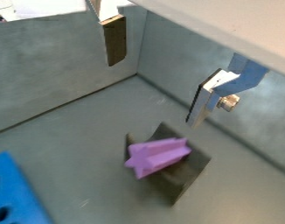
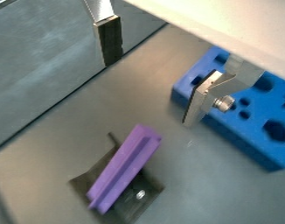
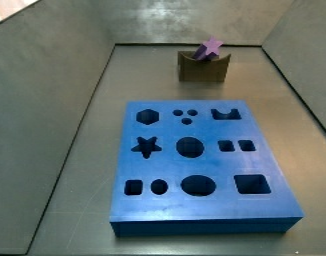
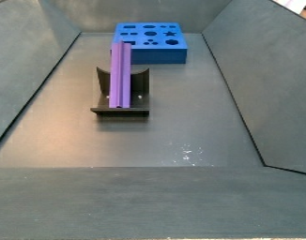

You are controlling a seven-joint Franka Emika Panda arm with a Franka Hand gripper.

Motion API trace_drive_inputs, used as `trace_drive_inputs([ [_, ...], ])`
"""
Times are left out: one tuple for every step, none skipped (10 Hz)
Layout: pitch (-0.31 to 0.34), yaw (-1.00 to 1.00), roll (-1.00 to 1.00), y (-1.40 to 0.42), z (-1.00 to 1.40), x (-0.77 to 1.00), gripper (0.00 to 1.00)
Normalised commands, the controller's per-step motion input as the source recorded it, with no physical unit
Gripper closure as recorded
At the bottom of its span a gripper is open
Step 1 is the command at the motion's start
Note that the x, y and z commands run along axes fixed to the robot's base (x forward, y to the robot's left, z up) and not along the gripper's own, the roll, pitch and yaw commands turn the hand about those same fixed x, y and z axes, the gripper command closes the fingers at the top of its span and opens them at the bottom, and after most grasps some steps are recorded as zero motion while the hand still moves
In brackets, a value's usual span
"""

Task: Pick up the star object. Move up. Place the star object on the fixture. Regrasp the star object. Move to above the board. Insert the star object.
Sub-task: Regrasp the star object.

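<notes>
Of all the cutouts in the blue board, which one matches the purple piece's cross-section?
The star-shaped cutout, at the board's left edge in this side view. The star object rests on the fixture; the open gripper holds nothing.

Lab test rig: grey walled enclosure [image 4: 68, 141], blue board [image 3: 206, 215], open tool [image 1: 156, 74] above.

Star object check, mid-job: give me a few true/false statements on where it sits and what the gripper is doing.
1. The star object rests on the fixture. True.
2. The gripper is closed on the star object. False: in both wrist views its fingers are apart, above the piece, holding nothing.
3. The star object is already inserted in the board. False: the star cutout is empty.
4. The board lies apart from the fixture. True.
</notes>
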Motion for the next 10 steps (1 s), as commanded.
trace_drive_inputs([
  [0.050, 0.04, 1.00, -0.02, 0.00, 0.03, 0.00],
  [0.063, 0.05, 1.00, -0.03, 0.00, 0.05, 0.00],
  [0.071, 0.05, 1.00, -0.03, 0.00, 0.06, 0.00],
  [0.097, 0.06, 1.00, -0.03, 0.00, 0.08, 0.00],
  [0.109, 0.07, 1.00, -0.04, 0.00, 0.09, 0.00],
  [0.138, 0.08, 1.00, -0.04, -0.01, 0.10, 0.00],
  [0.156, 0.09, 1.00, -0.04, -0.01, 0.11, 0.00],
  [0.183, 0.12, 1.00, -0.05, 0.00, 0.11, 0.00],
  [0.205, 0.15, 1.00, -0.05, -0.01, 0.10, 0.00],
  [0.217, 0.21, 0.92, -0.05, -0.01, 0.10, 0.00],
])
